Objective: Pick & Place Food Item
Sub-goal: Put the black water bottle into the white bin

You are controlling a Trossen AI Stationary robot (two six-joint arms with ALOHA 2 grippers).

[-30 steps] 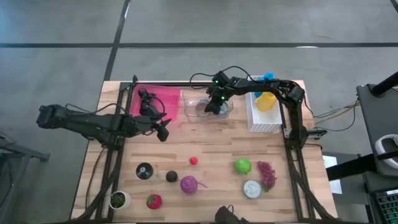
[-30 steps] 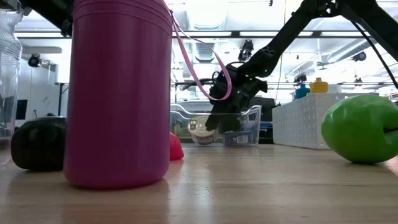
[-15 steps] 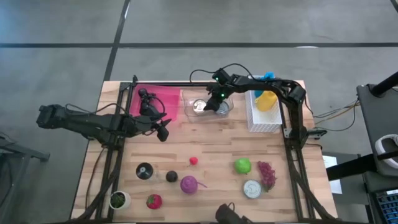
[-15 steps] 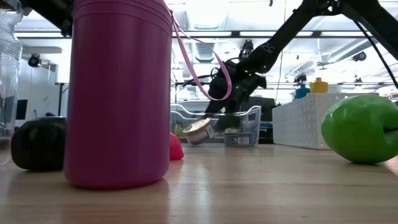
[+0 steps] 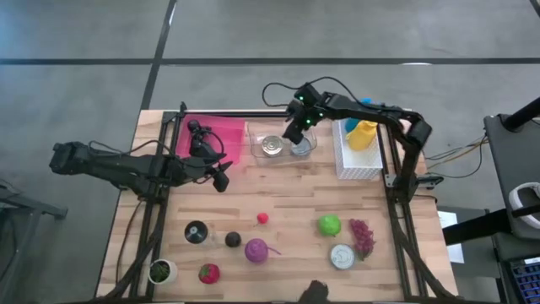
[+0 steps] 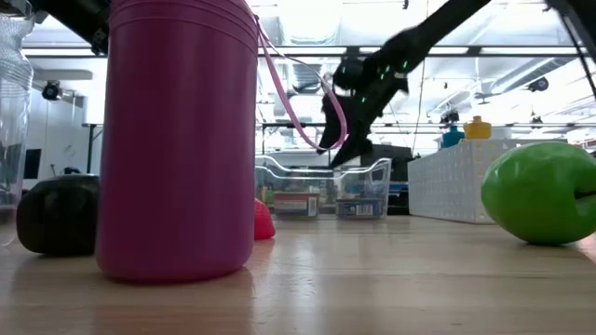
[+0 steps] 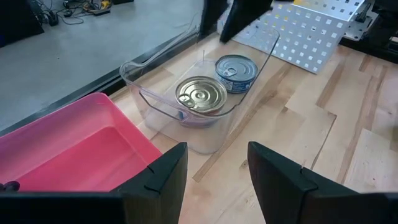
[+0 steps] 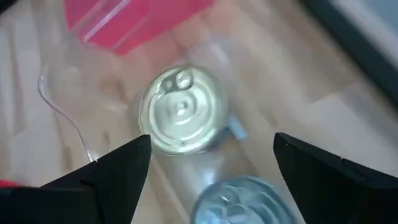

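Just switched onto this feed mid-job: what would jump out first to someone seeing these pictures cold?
The right gripper hangs open over the clear bin at the table's far edge, with two cans inside: a gold-lidded can and a blue-labelled can side by side. The left gripper waits near the pink tray, and in the low view a tall magenta cup fills the foreground.

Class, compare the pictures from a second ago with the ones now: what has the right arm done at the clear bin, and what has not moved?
The right gripper let go of the gold-topped can, now upright in the clear bin beside the blue can, and rose, open. The left gripper and the loose items at the front stayed put.
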